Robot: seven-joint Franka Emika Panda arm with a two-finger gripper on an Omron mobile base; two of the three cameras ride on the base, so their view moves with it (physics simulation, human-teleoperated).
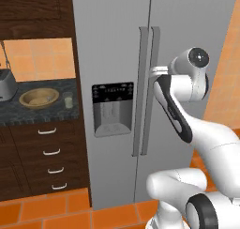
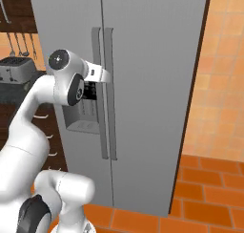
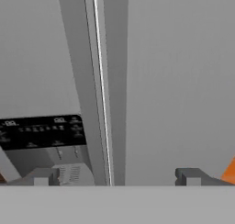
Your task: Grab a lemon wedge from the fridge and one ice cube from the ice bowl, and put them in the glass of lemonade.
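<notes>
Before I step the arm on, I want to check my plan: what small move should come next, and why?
Probably ease the open gripper forward onto the right door's handle. The fridge is shut, and the hand view has both handles between the spread fingertips, none gripped yet.

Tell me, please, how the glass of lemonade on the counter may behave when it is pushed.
The glass of lemonade looks narrow and upright, so a push near its top would probably tip it. It appears filled, so it may spill. It stands right beside the ice bowl, which might stop it on that side.
</notes>
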